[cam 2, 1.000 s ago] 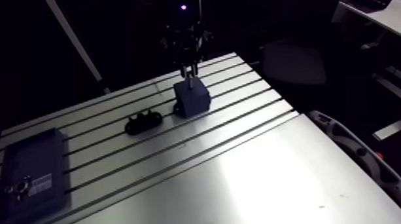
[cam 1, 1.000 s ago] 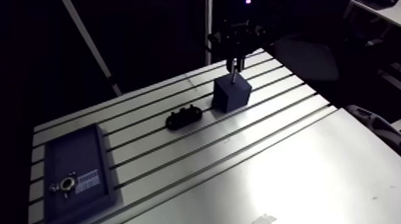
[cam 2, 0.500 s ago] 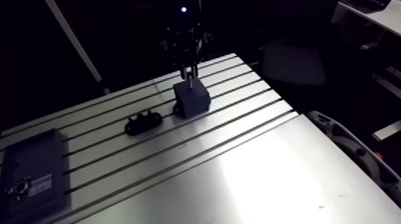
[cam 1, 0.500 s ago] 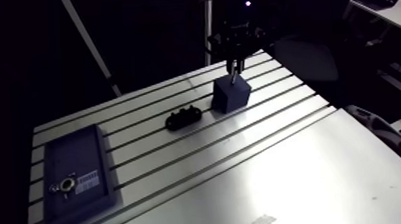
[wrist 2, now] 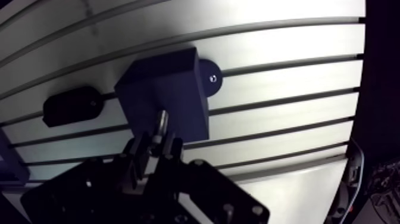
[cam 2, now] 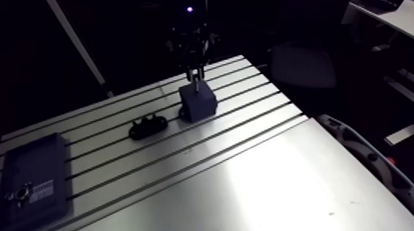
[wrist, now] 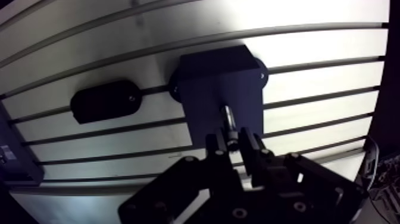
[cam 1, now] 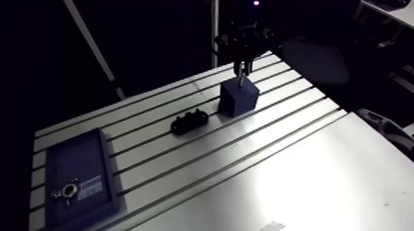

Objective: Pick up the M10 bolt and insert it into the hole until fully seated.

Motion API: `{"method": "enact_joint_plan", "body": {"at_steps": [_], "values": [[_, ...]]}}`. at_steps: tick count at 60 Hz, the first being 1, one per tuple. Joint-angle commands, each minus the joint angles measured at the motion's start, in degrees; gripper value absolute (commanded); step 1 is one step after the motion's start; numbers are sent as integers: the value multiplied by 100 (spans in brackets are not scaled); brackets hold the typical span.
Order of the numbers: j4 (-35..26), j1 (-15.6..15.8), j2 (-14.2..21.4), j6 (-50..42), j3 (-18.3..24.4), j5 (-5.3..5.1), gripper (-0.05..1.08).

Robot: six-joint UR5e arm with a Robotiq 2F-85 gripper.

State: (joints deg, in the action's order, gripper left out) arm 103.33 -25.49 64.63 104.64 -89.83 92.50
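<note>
Fingers: the two dark fingers are clamped on the M10 bolt, one on each side of its upper part, and point down at the block.
M10 bolt: the M10 bolt is a silvery shaft held upright between the fingers. Its free end reaches down onto the top face of the block. In the arm view it is a thin bright pin meeting that face near the middle. Whether the tip has gone into the block cannot be told.
Block: the dark blue block stands right under the fingers on the desk, straddling several slots.
Foot: a small round foot with a screw in it juts from the base of the block and lies flat on the desk.
Black piece: a low, oval black piece lies beside the block, near it but apart.
Tray: a flat, dark blue tray sits well apart from the block, at the far end of the desk past the black piece.
Ring: a small metal ring lies in the tray.
Label: a white label lies just beside the ring.
Desk: the slotted aluminium desk carries all of these things.
</note>
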Motion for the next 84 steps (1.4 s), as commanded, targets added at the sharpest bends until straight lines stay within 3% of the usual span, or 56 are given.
{"method": "enact_joint_plan", "body": {"at_steps": [1,84], "values": [[-1,0,1,0,-2,-1,108],[16,-9,-17,0,-92,0,104]]}}
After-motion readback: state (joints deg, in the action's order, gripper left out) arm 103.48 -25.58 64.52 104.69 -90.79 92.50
